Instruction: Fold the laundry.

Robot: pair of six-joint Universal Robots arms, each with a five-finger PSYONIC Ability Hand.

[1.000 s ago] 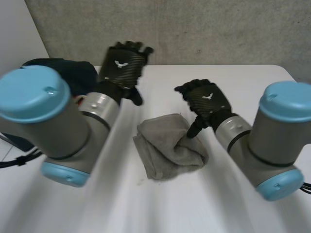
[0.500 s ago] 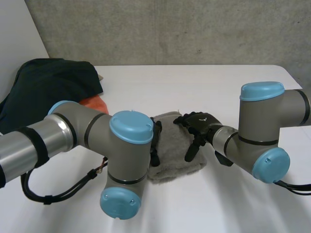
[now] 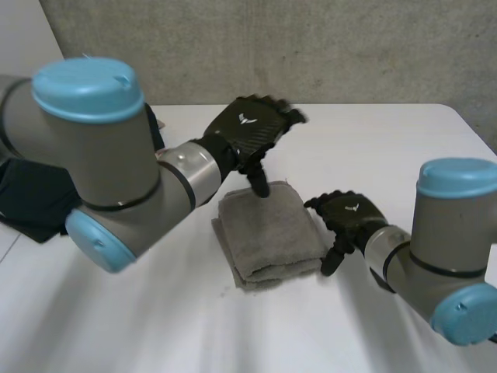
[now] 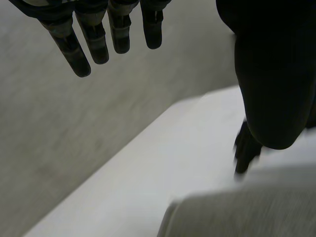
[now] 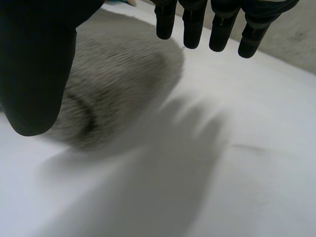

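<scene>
A grey towel [image 3: 268, 233] lies folded into a thick square in the middle of the white table [image 3: 373, 148]. My left hand [image 3: 250, 130] hovers above the towel's far edge, fingers straight and spread, holding nothing. In the left wrist view its fingers [image 4: 94, 37] point out over the table past the towel [image 4: 237, 215]. My right hand [image 3: 347, 219] sits low at the towel's right edge, open and empty. Its fingertips [image 5: 192, 24] hang beside the towel [image 5: 113, 79] in the right wrist view.
A heap of dark clothing [image 3: 31, 194] lies at the table's far left, partly behind my left arm. A concrete wall [image 3: 311, 47] runs along the table's back edge.
The left arm has swung up and back, lifting its hand off the towel's left side to above its far edge. The right hand has drawn off the towel toward its right edge.
</scene>
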